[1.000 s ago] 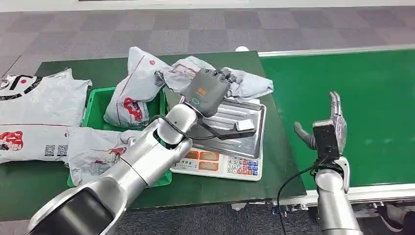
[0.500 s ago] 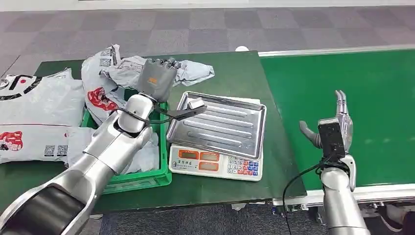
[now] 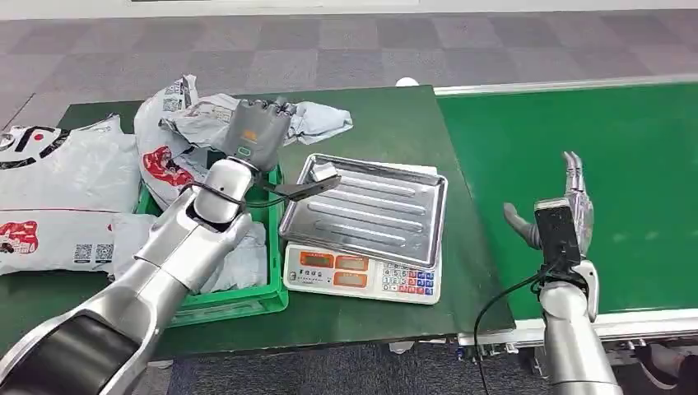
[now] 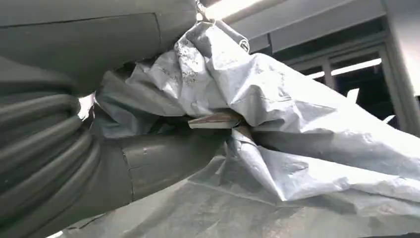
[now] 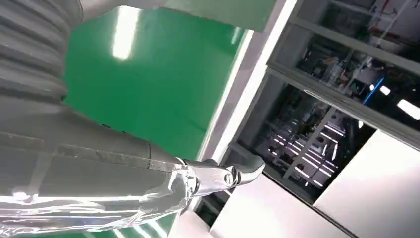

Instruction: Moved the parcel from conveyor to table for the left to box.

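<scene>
My left hand [image 3: 257, 132] grips a crumpled grey parcel [image 3: 319, 121] and holds it above the far end of the green box [image 3: 239, 300] on the dark green table [image 3: 387, 115]. The left wrist view has the grey plastic of the parcel [image 4: 307, 129] bunched against my thumb [image 4: 163, 158]. A white parcel with red print [image 3: 165, 160] leans at the box's far left corner, beside the held one. Another pale parcel [image 3: 247, 255] lies inside the box. My right hand [image 3: 562, 216] stands open, fingers spread, over the green conveyor [image 3: 634, 156], holding nothing.
A scale [image 3: 362, 276] with a bare steel tray [image 3: 370, 206] stands right of the box. Flat white parcels [image 3: 58, 189] lie at the table's left. The table's right edge meets the conveyor, whose belt [image 5: 163, 69] also lies beyond my right hand [image 5: 99, 173].
My left hand has carried the grey parcel from above the scale tray leftward to over the box, pushing the red-printed parcel left. The right hand has barely shifted.
</scene>
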Robot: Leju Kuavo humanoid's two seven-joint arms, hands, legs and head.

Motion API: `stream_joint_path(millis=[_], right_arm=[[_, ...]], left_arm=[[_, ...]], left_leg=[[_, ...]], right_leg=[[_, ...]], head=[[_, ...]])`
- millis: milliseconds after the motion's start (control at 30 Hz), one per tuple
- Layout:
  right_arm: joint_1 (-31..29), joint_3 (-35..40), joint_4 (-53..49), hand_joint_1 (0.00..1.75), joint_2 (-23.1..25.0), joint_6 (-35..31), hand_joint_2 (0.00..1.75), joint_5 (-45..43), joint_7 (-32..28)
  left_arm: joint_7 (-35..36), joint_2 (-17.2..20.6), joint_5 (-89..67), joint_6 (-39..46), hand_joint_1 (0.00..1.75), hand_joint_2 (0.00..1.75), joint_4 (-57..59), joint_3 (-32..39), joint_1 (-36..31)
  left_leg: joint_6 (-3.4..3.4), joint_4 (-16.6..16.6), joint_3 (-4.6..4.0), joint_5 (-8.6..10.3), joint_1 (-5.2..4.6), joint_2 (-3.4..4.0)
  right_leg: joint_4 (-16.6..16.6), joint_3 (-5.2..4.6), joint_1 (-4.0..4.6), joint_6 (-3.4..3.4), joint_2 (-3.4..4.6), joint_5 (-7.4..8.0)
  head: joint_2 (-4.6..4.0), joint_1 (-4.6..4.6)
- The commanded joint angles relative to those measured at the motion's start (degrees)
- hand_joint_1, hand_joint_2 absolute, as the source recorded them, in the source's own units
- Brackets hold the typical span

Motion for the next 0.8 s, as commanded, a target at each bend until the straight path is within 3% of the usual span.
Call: stream_joint_path(millis=[33,100,200,233,267,400,633,700,733,800], right_arm=[[9.28,-4.71,-8.90,0.00,-0.53,1.36,1.75,-0.77,1.66],[10.96,-5.81,-10.07,0.00,-1.39,2.90,1.75,-2.28,1.19],[10.25,-5.56,-9.20,0.00,-1.14,3.72,1.75,-2.58,0.42],[9.74,-4.53,-8.85,0.00,-2.41,4.25,1.75,-3.41,0.42],[9.46,-4.24,-8.72,0.00,-2.83,4.16,1.75,-3.75,0.60],[9.28,-4.01,-8.67,0.00,-3.11,3.89,1.75,-4.02,0.77],[7.39,-2.95,-6.50,0.00,-3.76,3.92,1.75,-4.85,1.10],[7.55,-2.97,-7.01,0.00,-2.54,3.59,1.75,-3.93,1.69],[8.13,-2.96,-7.82,0.00,-2.44,3.31,1.75,-3.64,1.96],[9.13,-3.20,-8.88,0.00,-2.53,2.97,1.75,-3.52,2.35]], left_arm=[[0.17,16.98,-3.42,-7.66,1.75,1.75,-13.73,11.82,16.65],[-0.56,21.68,-2.55,-10.56,1.75,1.75,-20.13,15.42,23.20],[-3.33,24.60,-1.57,-12.46,1.75,1.75,-27.36,20.69,32.25],[-1.65,29.04,-3.14,-17.77,1.75,1.75,-31.37,21.11,35.90],[-2.75,30.55,-2.20,-17.55,1.75,1.75,-33.27,22.98,38.00],[-4.53,30.16,-2.72,-18.68,1.75,1.75,-34.51,24.67,38.15],[-7.49,34.56,0.56,-22.18,1.75,1.75,-34.00,29.92,40.55],[-6.83,33.05,0.09,-21.43,1.75,1.75,-30.41,31.45,38.92],[-7.31,31.85,-0.58,-18.35,0.05,1.75,-28.30,31.17,37.09],[-10.80,28.96,4.27,-17.40,0.00,1.75,-26.32,31.06,34.12]], left_leg=[[-0.10,-0.38,0.59,-0.09,-0.03,0.47],[-0.16,-0.30,0.50,-0.17,-0.06,0.48],[-0.31,-0.40,0.74,-0.35,-0.01,0.88],[-0.34,-0.41,0.73,-0.38,-0.02,1.02],[-0.37,-0.50,0.93,-0.47,0.00,1.24],[-0.50,-0.27,0.73,-0.61,0.12,1.26],[-0.57,-0.28,0.73,-0.63,0.15,1.34],[-0.65,-0.34,0.82,-0.58,0.18,1.34],[-0.64,-0.33,0.77,-0.54,0.17,1.22],[-0.65,-0.35,0.80,-0.51,0.19,1.06]], right_leg=[[-0.28,0.36,-0.03,-0.11,0.51,0.01],[-0.13,0.20,-0.06,-0.14,0.52,-0.07],[-0.17,0.25,-0.01,-0.26,0.98,-0.16],[-0.16,0.21,0.01,-0.27,1.13,-0.15],[-0.22,0.32,0.03,-0.30,1.36,-0.17],[0.01,0.11,0.11,-0.48,1.28,-0.34],[0.01,0.10,0.30,-0.53,1.31,-0.32],[-0.01,0.16,0.32,-0.57,1.33,-0.31],[0.03,0.14,0.32,-0.60,1.21,-0.31],[0.03,0.18,0.33,-0.61,1.05,-0.34]], head=[[0.00,0.02],[0.00,0.02],[-0.02,0.02],[0.00,0.00],[-0.02,0.02],[-0.02,0.02],[0.00,0.02],[0.00,0.02],[0.00,0.02],[0.00,0.02]])
